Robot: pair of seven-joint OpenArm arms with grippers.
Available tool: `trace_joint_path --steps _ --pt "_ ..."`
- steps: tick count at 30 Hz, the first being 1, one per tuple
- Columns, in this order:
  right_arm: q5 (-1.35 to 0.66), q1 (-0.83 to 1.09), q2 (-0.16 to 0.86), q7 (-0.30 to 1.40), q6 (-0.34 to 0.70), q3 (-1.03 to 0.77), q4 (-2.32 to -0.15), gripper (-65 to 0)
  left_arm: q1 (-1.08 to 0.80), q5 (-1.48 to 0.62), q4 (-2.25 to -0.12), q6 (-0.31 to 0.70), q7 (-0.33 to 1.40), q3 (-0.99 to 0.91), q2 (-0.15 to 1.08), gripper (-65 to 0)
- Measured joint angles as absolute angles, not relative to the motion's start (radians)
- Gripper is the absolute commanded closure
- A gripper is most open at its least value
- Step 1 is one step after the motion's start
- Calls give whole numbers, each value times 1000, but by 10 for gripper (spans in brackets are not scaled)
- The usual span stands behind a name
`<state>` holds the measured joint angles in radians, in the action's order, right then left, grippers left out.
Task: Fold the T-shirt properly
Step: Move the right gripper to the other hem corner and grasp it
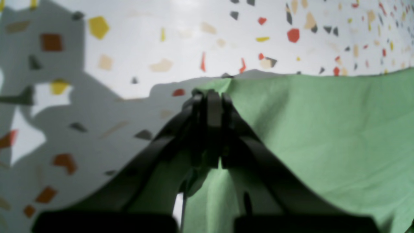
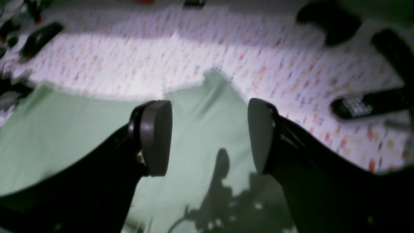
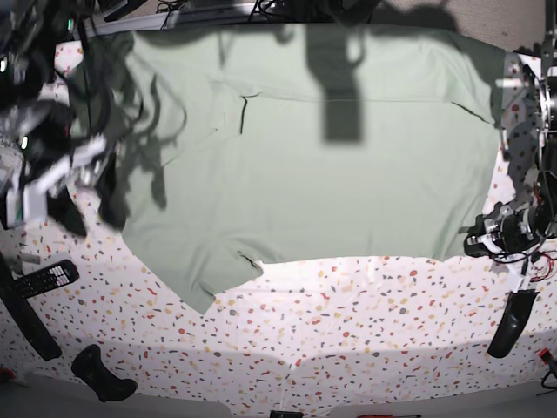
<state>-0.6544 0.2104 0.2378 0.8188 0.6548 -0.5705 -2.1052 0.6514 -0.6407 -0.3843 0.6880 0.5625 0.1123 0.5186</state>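
1. Left wrist view: left hand (image 1: 209, 97), black, jaws pressed together on the corner edge of the large pale sage-green cloth T-shirt (image 1: 323, 129); cloth runs away to the view's right over the white speckled table (image 1: 136, 42).
2. Right wrist view: right hand (image 2: 209, 136) gapes wide, holding nothing, above the shirt's sleeve end; black remote control (image 2: 362, 105) well apart.
3. Base view: T-shirt (image 3: 331, 165) spread flat, long axis across the table; left hand (image 3: 487, 242) at its right corner, so likely the nearer hand for the fold.
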Motion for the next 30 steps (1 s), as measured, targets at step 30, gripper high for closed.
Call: trace_joint_path --steps 30 --pt "-56 -612 242 689 632 -228 -811 -356 652 -641 -458 689 576 115 518 0"
